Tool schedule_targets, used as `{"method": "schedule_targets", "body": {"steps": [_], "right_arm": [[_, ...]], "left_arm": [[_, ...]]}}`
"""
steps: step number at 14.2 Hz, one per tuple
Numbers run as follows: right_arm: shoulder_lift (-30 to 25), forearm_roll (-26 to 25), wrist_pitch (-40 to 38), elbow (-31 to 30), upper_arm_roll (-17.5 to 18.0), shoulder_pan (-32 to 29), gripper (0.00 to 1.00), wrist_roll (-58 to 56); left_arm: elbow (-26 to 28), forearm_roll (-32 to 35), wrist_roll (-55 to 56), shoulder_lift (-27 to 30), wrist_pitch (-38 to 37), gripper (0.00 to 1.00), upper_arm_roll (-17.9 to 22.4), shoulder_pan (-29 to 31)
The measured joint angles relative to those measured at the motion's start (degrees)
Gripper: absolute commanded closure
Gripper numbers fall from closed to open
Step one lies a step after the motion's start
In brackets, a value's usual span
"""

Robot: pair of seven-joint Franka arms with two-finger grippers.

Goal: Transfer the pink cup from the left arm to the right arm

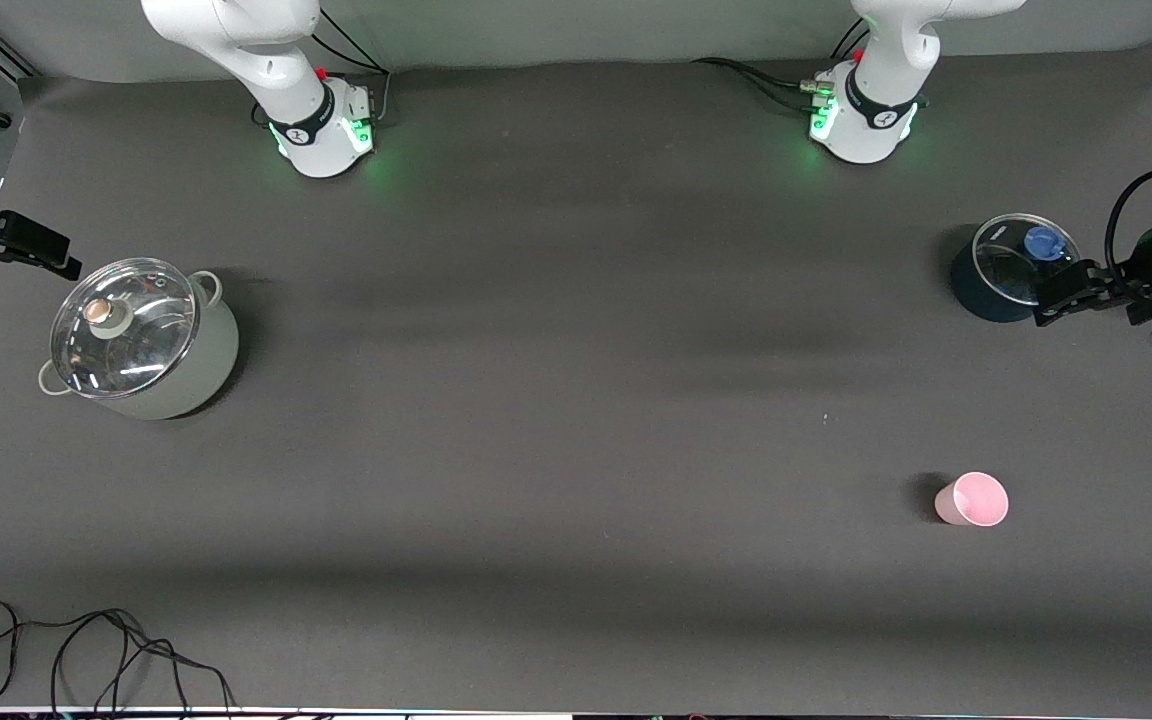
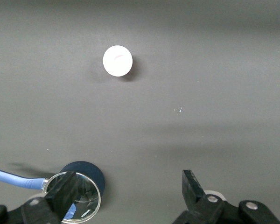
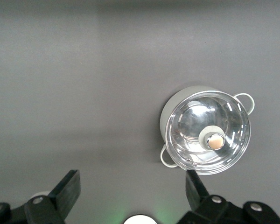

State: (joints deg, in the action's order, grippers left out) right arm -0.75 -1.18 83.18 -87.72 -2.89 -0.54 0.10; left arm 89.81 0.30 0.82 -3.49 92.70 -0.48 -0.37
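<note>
The pink cup (image 1: 972, 500) stands upright on the dark table toward the left arm's end, nearer the front camera than the blue pot. In the left wrist view it shows as a pale round top (image 2: 117, 60). My left gripper (image 1: 1058, 296) hangs open and empty over the table beside the blue pot, well apart from the cup; its fingers (image 2: 191, 185) stand wide apart around bare table (image 2: 128, 186). My right gripper (image 1: 41, 258) (image 3: 130, 186) waits open and empty at the right arm's end of the table, near the grey pot.
A dark blue pot (image 1: 1008, 265) with a glass lid and blue knob sits under my left gripper's fingers (image 2: 79, 189). A pale grey pot (image 1: 141, 340) with a glass lid stands at the right arm's end (image 3: 207, 133). A black cable (image 1: 86, 650) lies at the near edge.
</note>
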Motion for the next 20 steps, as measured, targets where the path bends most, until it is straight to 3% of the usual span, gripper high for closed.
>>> {"method": "schedule_targets", "body": {"steps": [5,8,12,20], "right_arm": [[0.0,0.0,0.0,0.0,0.0,0.1,0.00,0.0],[0.0,0.0,0.0,0.0,0.0,0.1,0.00,0.0],[0.0,0.0,0.0,0.0,0.0,0.1,0.00,0.0],[2.2,0.0,0.0,0.2,-0.1,0.0,0.00,0.0]], "left_arm": [[-0.1,0.0,-1.5,0.0,1.3,0.00,0.3,0.0],[-0.2,-0.8,-9.8,-0.1,3.9,0.00,0.4,2.4],[-1.6,-10.7,-29.9,-2.4,5.5,0.00,0.8,11.1],[-3.4,-33.9,-67.7,-14.3,5.8,0.00,1.0,25.6]]}}
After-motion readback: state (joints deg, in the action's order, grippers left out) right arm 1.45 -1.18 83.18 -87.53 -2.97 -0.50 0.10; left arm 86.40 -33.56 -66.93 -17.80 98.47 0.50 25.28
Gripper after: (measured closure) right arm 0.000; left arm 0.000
